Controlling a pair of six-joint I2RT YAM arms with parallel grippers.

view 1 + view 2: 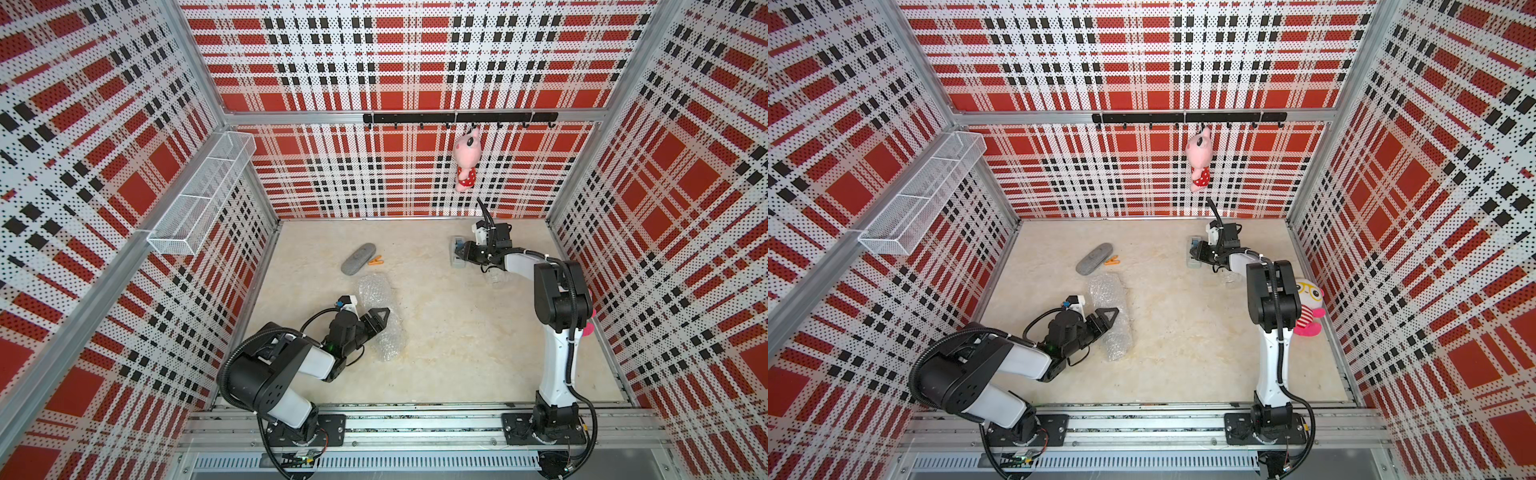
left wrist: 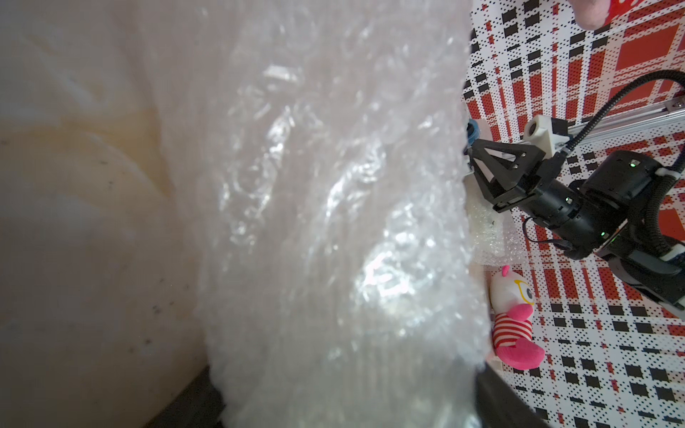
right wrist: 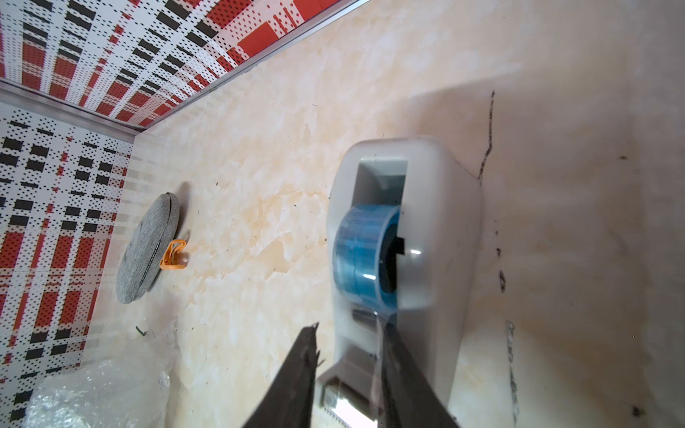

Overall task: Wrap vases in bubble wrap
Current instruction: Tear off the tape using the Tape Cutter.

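Near the left side of the table (image 1: 449,345), my left gripper (image 1: 383,320) is clamped across a rolled bundle of bubble wrap (image 1: 374,291) lying on the surface; whether a vase is inside cannot be made out. At the far right, my right gripper (image 3: 350,331) straddles the cutter end of the tape dispenser (image 3: 426,222), fingers apart; whether they press it I cannot tell. Beneath that arm, more clear wrap (image 2: 485,222) lies on the table.

It was a robot lab cell: perforated red-white-black plaid panels (image 1: 415,62) in silver aluminium framing (image 1: 291,118) walled a beige marbled tabletop (image 1: 449,332); black-and-white robot arms (image 1: 557,365) stood bolted to a slotted metal rail (image 1: 415,424).
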